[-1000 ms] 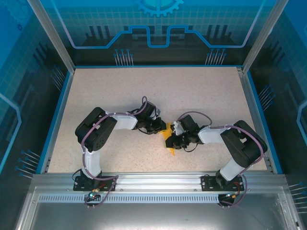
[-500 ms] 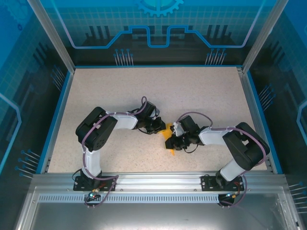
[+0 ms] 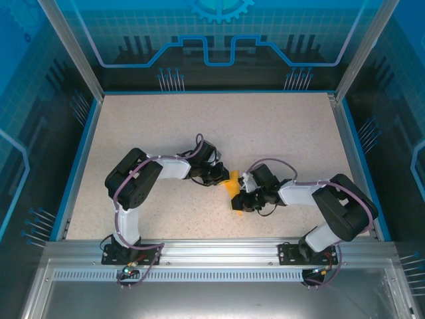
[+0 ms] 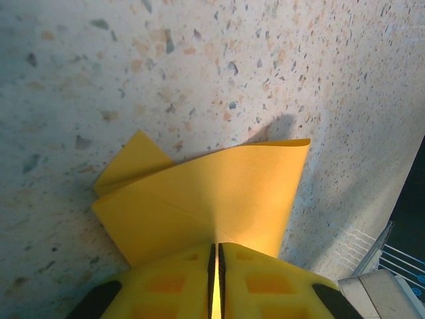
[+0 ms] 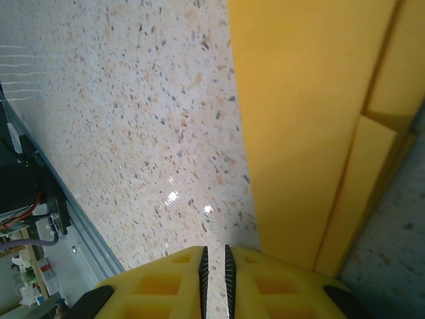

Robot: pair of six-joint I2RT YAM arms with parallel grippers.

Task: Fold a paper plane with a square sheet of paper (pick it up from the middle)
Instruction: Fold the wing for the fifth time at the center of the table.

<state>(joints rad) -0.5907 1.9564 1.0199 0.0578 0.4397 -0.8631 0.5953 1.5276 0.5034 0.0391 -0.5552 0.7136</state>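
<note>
The folded paper (image 3: 232, 191) lies near the middle of the table (image 3: 199, 126), between the 2 grippers. The left gripper (image 4: 214, 247) has its fingers pressed together on a raised crease of the paper, whose layers fan out ahead of it. The right gripper (image 5: 214, 251) has its fingers nearly touching. The paper's long edge runs just beside them, and I cannot tell whether they pinch it.

Robot lab cell, aluminium frame (image 3: 72, 50), blue printed panels (image 3: 279, 33), speckled table (image 3: 199, 119)
</note>
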